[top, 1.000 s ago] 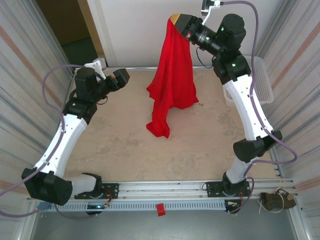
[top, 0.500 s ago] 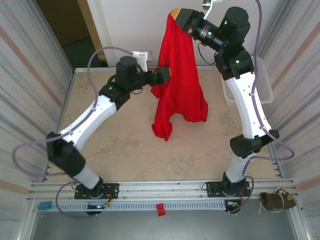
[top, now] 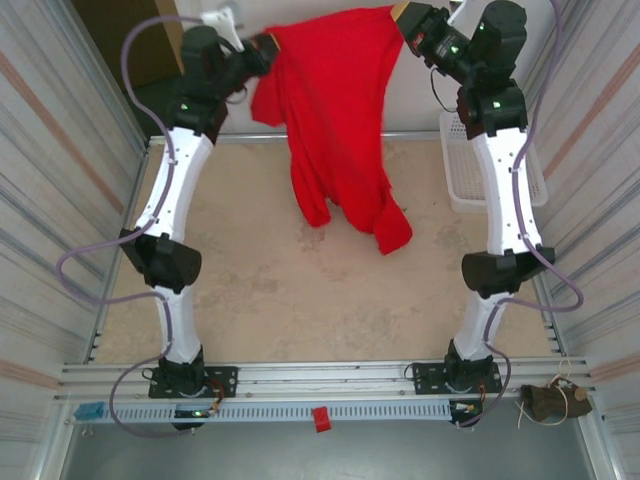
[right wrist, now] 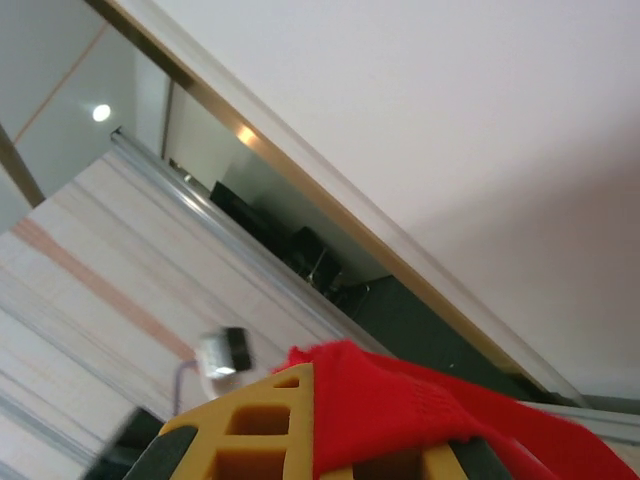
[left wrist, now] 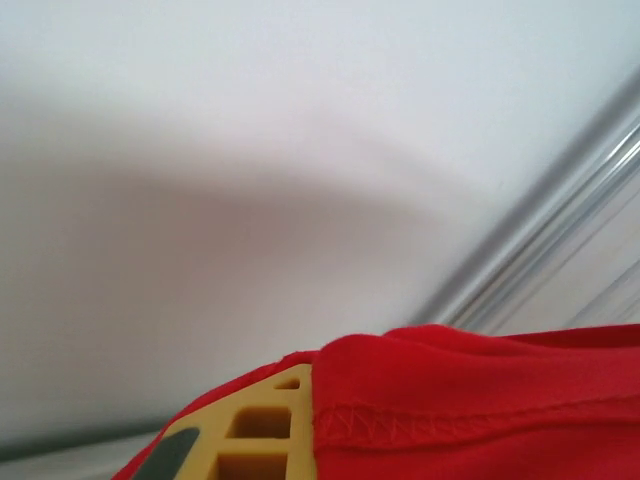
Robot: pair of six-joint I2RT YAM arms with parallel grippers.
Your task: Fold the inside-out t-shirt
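Observation:
The red inside-out t-shirt hangs spread in the air high at the back of the cell, held at its two top corners. My left gripper is shut on the top left corner. My right gripper is shut on the top right corner. The cloth droops between them, and its lower part ends in two points over the tan table. In the left wrist view a stitched hem of the t-shirt lies over a yellow finger. Red t-shirt cloth also bunches over a yellow finger in the right wrist view.
A white lattice basket sits at the table's right back edge, below the right arm. Corrugated metal walls close in both sides, and a white wall stands behind. A small red item sits on the front rail.
My left arm swung from the left back of the table to the hanging shirt, shut on its edge and rose. The shirt now hangs spread between both grippers instead of bunched from the right one.

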